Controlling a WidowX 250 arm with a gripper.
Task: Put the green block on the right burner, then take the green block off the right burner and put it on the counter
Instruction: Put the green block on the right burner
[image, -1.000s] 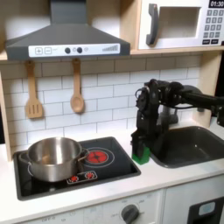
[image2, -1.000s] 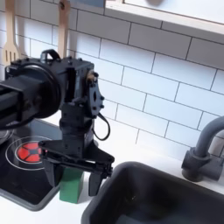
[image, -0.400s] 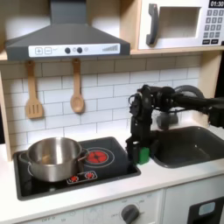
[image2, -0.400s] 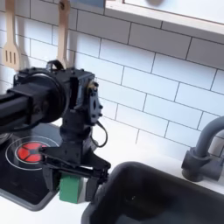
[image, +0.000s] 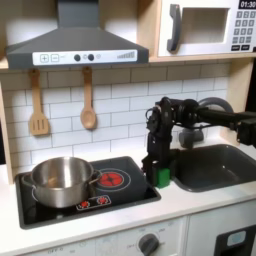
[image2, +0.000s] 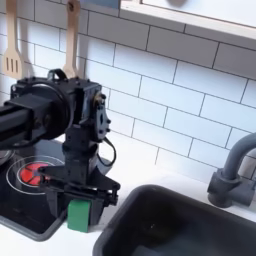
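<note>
The black WidowX arm reached in from the first exterior view's right, its forearm level and its wrist bent straight down. The black gripper (image: 160, 176) (image2: 80, 205) pointed downward near the front of the scene, its jaws closed on the sides of a small bright green cube (image: 161, 177) (image2: 79, 213).

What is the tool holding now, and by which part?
The tool holds the green block between its fingers, gripped by its upper sides.

Your green block (image: 161, 177) (image2: 79, 214) sits upright between the gripper's fingers, at the stove panel's edge beside the right burner (image: 110, 180) (image2: 35, 174).
</note>
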